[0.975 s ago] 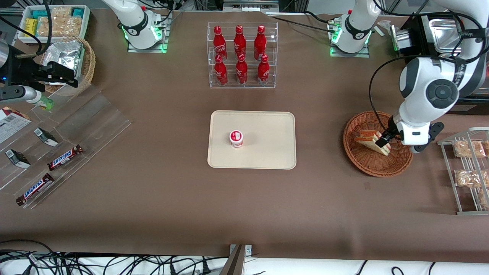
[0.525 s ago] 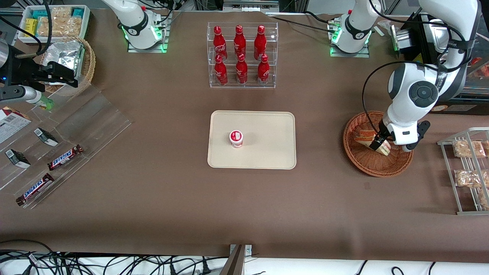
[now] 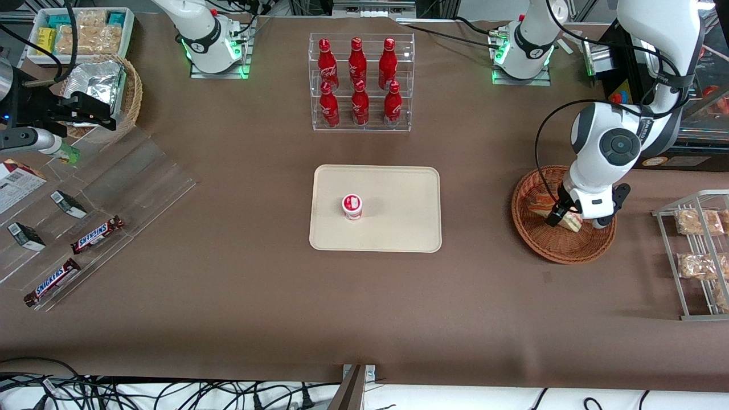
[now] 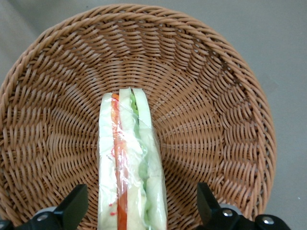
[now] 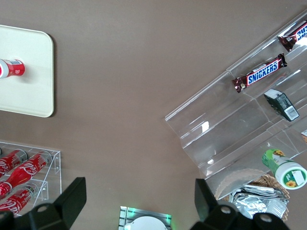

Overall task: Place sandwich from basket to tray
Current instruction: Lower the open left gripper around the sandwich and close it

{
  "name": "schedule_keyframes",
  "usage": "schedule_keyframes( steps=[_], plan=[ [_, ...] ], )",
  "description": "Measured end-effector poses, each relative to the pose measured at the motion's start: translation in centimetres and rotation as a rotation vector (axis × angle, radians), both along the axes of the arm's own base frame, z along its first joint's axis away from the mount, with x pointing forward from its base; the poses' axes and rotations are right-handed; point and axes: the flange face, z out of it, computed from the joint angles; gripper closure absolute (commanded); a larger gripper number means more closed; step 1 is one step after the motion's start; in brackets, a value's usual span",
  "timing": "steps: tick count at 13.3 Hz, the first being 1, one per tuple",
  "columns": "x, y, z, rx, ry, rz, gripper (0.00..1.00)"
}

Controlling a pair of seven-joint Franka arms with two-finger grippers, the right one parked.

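While inside the basket (image 4: 216, 96), sandwich (image 4: 130, 167) between open end effector (image 4: 139, 211) fingers, untouched.

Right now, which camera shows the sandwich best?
The left wrist view: the sandwich stands on edge in the basket, layers plain, between the open hand. The front view shows it small, partly hidden by the arm. The right wrist view misses it.
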Motion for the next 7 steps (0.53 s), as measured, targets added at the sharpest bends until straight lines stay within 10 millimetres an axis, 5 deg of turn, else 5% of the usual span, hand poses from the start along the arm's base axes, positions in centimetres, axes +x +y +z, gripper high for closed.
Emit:
schedule_keyframes(
  steps=[2,4,7],
  plan=[
    [-0.05,0.28,-0.44,0.0,0.006,0.006,0.6],
    [-0.06,0.57,-0.62,0.0,0.009,0.011,0.98],
    [-0.07,0.68,-0.75,0.0,0.01,0.013,1.0]
  ],
)
